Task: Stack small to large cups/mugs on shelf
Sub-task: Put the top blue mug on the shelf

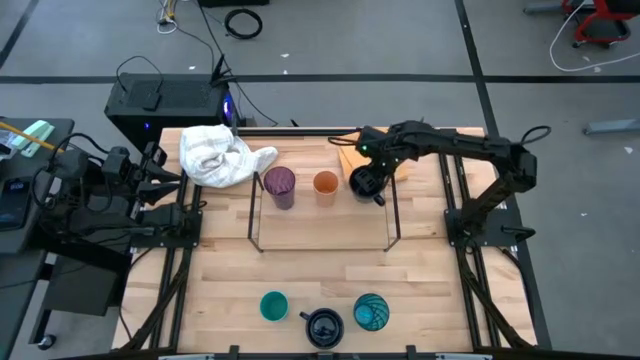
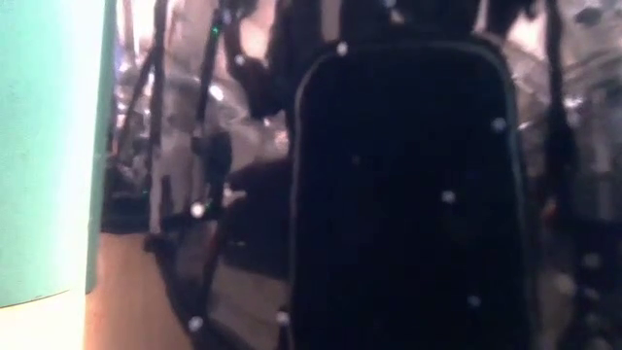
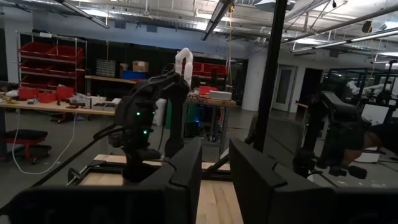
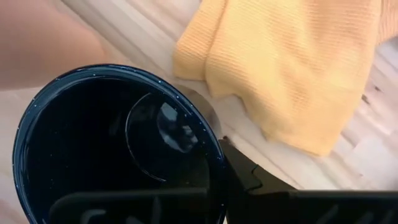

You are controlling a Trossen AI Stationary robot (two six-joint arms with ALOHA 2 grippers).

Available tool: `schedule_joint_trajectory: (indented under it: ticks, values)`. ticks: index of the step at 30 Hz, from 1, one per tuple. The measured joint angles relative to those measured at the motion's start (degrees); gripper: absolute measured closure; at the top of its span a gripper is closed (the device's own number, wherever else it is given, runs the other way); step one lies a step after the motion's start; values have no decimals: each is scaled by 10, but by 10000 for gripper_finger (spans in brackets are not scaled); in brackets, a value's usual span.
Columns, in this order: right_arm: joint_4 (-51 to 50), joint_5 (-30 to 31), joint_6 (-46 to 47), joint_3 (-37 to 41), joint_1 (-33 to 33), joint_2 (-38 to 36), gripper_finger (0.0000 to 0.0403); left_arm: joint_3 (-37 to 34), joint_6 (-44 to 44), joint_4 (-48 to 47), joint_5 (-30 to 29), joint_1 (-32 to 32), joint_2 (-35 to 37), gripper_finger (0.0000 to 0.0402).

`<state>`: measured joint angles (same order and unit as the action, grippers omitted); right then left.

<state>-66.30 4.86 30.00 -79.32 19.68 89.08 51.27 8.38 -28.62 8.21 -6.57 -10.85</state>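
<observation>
Mug: navy mug [image 1: 364,183] at shelf's [image 1: 322,246] 3 o'clock end, by orange cup [image 1: 325,186].
R gripper: right gripper [image 1: 372,186] pinching its rim.
L gripper: left gripper [image 3: 214,180] parked, fingers apart.
Risk: rim-only hold, mug may tilt, knock orange cup.

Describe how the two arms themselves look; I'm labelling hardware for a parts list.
Both arms are dark, near-black jointed links. The right arm carries a green indicator light by its wrist, and a thin dark cable loops at its elbow. The left arm is bulkier, with bundled black cables. The left gripper has flat, squared matte-black jaws.
</observation>
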Motion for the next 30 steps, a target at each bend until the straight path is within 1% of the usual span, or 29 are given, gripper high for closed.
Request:
schedule_joint_trajectory:
  ticks: [6,12,16,23,30]
  values:
    - [14,-33,-44,0,28,0,387,0,0,0,0,0,0,317]
    - [18,-59,-81,0,31,22,387,0,0,0,0,0,0,312]
    - [23,-61,-95,0,31,39,387,0,0,0,0,0,0,311]
    - [37,-65,-107,0,36,40,387,0,0,0,0,0,0,319]
    - [38,-67,-113,0,36,40,387,0,0,0,0,0,0,311]
